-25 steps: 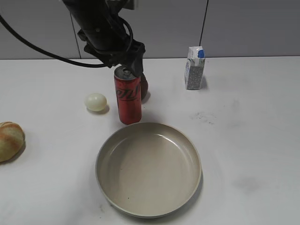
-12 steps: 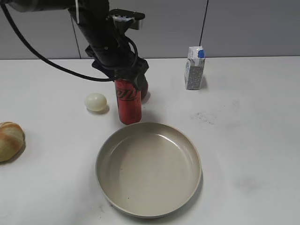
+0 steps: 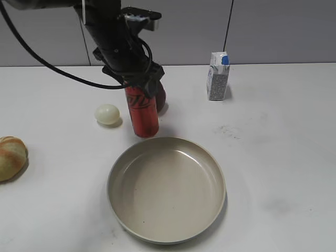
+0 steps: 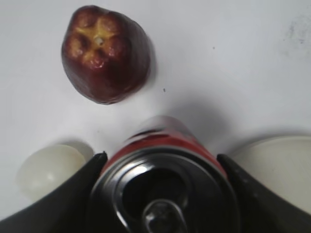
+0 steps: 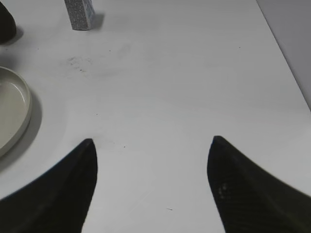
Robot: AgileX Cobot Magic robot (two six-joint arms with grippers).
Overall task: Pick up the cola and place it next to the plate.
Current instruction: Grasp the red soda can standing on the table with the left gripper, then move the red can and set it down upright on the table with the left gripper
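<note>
The cola (image 3: 143, 113), a tall slim red can, stands just behind the far rim of the beige plate (image 3: 168, 194). My left gripper (image 3: 140, 86) is down over the can's upper part. In the left wrist view the two dark fingers press against both sides of the can's silver top (image 4: 160, 189), with the gripper's middle (image 4: 161, 155) on the can. The plate's rim shows at the right (image 4: 277, 165). My right gripper (image 5: 152, 140) is open and empty over bare table, right of the plate (image 5: 12, 111); it is out of the exterior view.
A dark red fruit (image 3: 160, 97) sits right behind the can, also in the left wrist view (image 4: 104, 53). A pale egg (image 3: 107, 114) lies to the can's left. A small milk carton (image 3: 217, 76) stands at the back right. A bread roll (image 3: 10, 157) is at the left edge.
My left gripper has come down over the can's top and closed round it. The can's top has leaned slightly left. The plate and other items have not moved.
</note>
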